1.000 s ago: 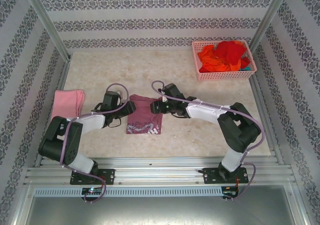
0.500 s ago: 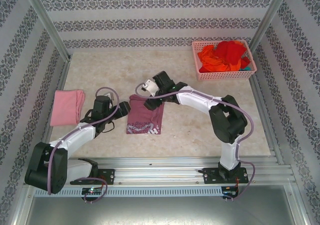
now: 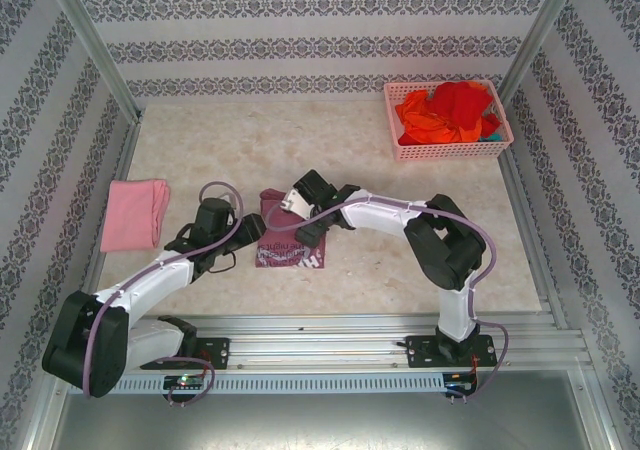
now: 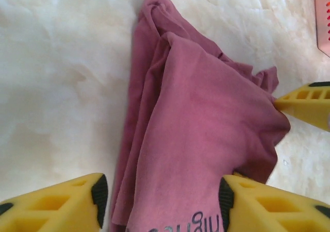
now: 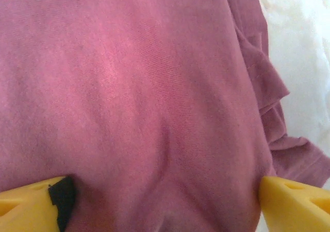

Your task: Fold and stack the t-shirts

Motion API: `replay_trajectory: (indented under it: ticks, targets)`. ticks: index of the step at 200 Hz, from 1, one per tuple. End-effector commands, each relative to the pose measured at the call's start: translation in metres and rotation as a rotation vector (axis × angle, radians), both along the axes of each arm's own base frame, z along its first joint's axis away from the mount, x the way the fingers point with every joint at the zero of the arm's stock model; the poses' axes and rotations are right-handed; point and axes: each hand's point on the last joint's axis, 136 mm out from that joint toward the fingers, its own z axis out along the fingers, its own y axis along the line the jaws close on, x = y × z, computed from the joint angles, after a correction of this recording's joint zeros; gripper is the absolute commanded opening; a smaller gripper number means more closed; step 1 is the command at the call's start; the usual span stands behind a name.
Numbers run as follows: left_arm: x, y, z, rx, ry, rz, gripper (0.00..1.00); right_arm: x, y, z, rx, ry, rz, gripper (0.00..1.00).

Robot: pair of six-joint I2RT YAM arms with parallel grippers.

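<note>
We count a left arm [image 3: 150,275] and a right arm [image 3: 385,210], one maroon shirt [image 3: 285,255], one pink shirt [image 3: 135,215], one basket [image 3: 445,152], and a heap of red and orange shirts [image 3: 455,110] we cannot number.

One t-shirt [image 3: 285,253] lies mid-table, a second t-shirt [image 3: 135,213] at the left edge, more shirts [image 3: 455,110] in the far-right basket [image 3: 440,151].

Matt mauve cloth t-shirt [image 4: 196,113] on smooth marbled table [image 4: 51,62]

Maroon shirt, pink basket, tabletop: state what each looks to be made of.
Maroon shirt: soft knit cloth, likely cotton jersey, matte; it creases loosely and shows a fine weave up close. Pink basket: moulded plastic, judging by its rigid lattice walls. Tabletop: smooth, pale, marble-patterned surface, possibly laminate or stone; the look leaves that open.
</note>
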Motion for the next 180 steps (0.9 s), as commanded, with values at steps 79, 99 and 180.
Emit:
replay_trajectory:
  ticks: [79,99,180]
  targets:
    - [0.012,-0.014,-0.023,-0.002,0.018,0.009,0.64,0.032,-0.015,0.036,0.323,0.145,-0.372,0.78]
    - [0.018,-0.016,-0.017,0.006,-0.012,-0.003,0.69,0.033,-0.024,0.043,0.455,0.204,-0.523,0.80]
    - [0.048,-0.042,-0.036,0.001,0.037,-0.082,0.70,0.003,-0.013,-0.002,0.629,0.584,-0.771,0.74]
